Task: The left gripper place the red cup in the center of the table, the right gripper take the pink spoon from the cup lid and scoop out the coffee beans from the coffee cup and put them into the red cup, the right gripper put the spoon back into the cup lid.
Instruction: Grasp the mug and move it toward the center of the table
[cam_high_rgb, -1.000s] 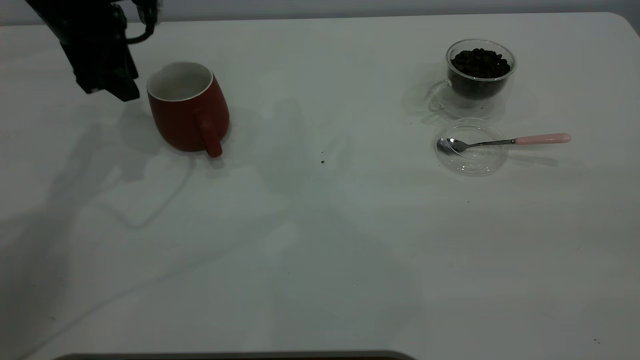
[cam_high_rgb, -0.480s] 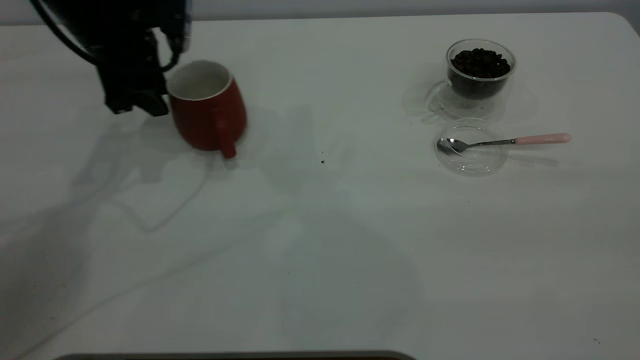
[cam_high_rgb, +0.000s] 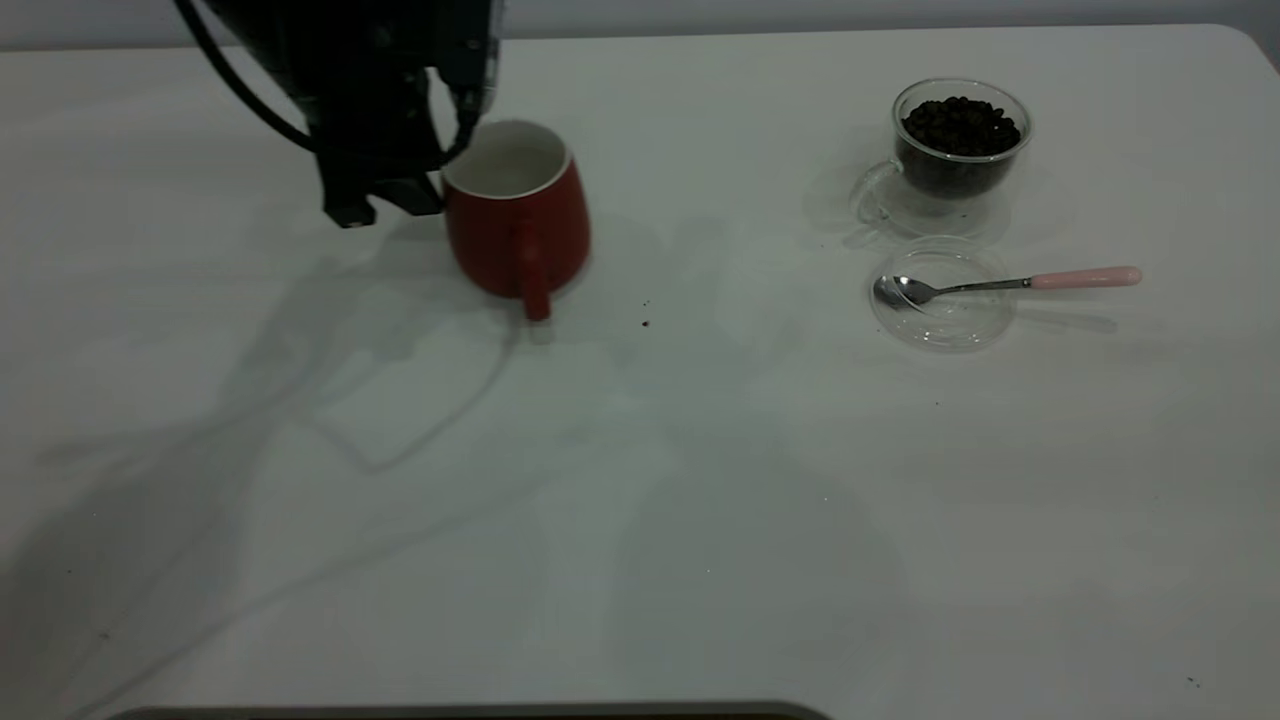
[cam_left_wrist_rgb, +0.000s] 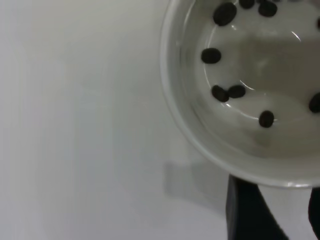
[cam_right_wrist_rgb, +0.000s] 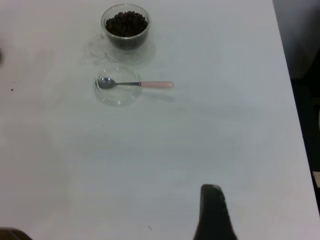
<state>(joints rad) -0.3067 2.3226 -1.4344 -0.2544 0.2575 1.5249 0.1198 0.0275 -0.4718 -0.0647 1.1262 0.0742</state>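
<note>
The red cup (cam_high_rgb: 520, 240) stands upright left of the middle of the table (cam_high_rgb: 640, 500), with its handle toward the front. My left gripper (cam_high_rgb: 385, 205) is pressed against the cup's left outer side, below the rim. In the left wrist view its fingers (cam_left_wrist_rgb: 247, 212) are a little apart with nothing between them, and several beans (cam_left_wrist_rgb: 227, 92) lie in the cup's white inside (cam_left_wrist_rgb: 175, 100). The coffee cup (cam_high_rgb: 960, 150) full of coffee beans (cam_high_rgb: 960, 125) stands at the back right. The pink spoon (cam_high_rgb: 1000, 283) rests with its bowl in the cup lid (cam_high_rgb: 940, 315). My right gripper (cam_right_wrist_rgb: 212, 212) hangs high, near the table's front right.
A dark speck (cam_high_rgb: 645, 323) lies on the table just right of the red cup. In the right wrist view the coffee cup (cam_right_wrist_rgb: 126, 30), the lid (cam_right_wrist_rgb: 117, 95) and the spoon (cam_right_wrist_rgb: 150, 84) lie far off, and the table's right edge (cam_right_wrist_rgb: 287, 75) shows.
My left gripper and the red cup have moved together to the right, from the table's far left toward its middle. The cup's handle has turned more toward the front. Nothing on the right has moved.
</note>
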